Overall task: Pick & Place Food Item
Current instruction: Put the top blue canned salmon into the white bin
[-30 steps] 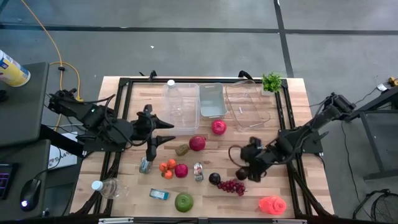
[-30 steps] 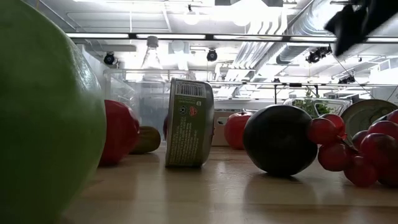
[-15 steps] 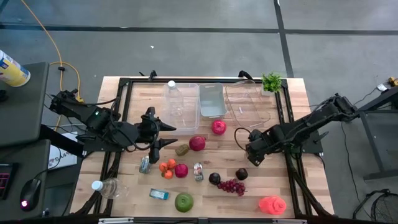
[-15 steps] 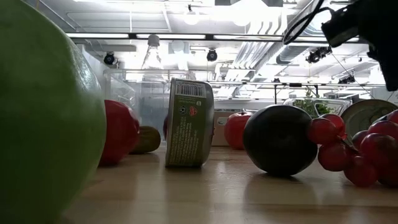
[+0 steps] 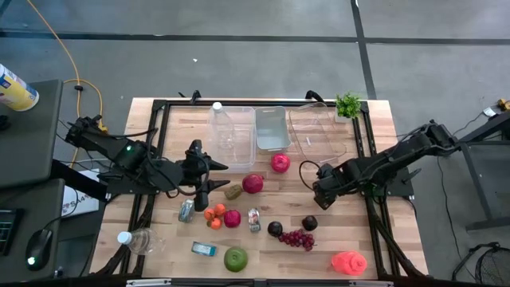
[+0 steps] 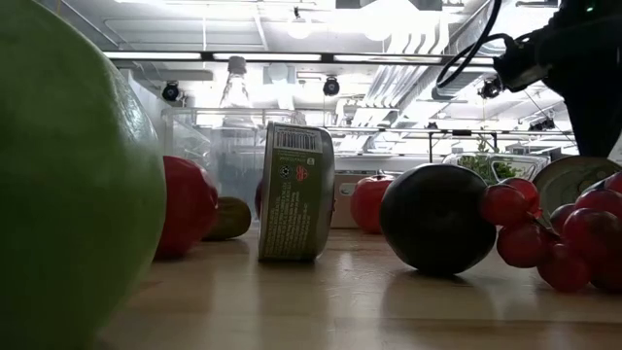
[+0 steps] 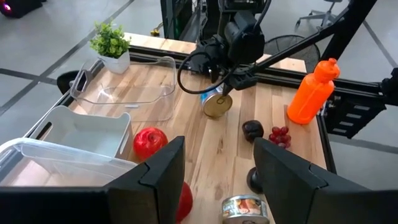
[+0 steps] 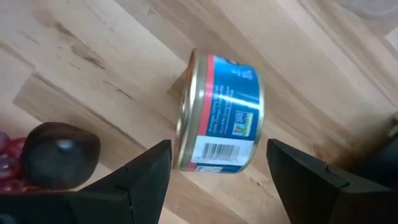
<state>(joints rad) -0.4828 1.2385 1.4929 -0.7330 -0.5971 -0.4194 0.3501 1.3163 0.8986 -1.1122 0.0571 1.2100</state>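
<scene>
A tin can with a blue and red label (image 8: 219, 129) lies on its curved side on the wooden table. Its round end shows in the left wrist view (image 7: 217, 104) and at the right of the low view (image 6: 573, 177). My right gripper (image 8: 217, 183) is open just above it, one finger on each side, touching nothing. In the high view my right gripper (image 5: 319, 193) hides the can. My left gripper (image 5: 213, 177) is open and empty above the table's left half, beside a kiwi (image 5: 232, 191) and a red apple (image 5: 253, 183).
Two dark plums (image 5: 309, 223) (image 5: 275, 229) and red grapes (image 5: 296, 237) lie near the right gripper. Clear bins (image 5: 317, 129) (image 5: 271, 127) and a plant (image 5: 348, 104) stand at the far edge. An orange bottle (image 5: 348, 261), green apple (image 5: 236, 258), cans and small fruit lie nearer.
My right gripper has gone from over the dark plum toward the table's far edge and now stands over the can; the plum shows again. My left gripper has shifted a little toward the table's right and near edges. The can has stayed in place.
</scene>
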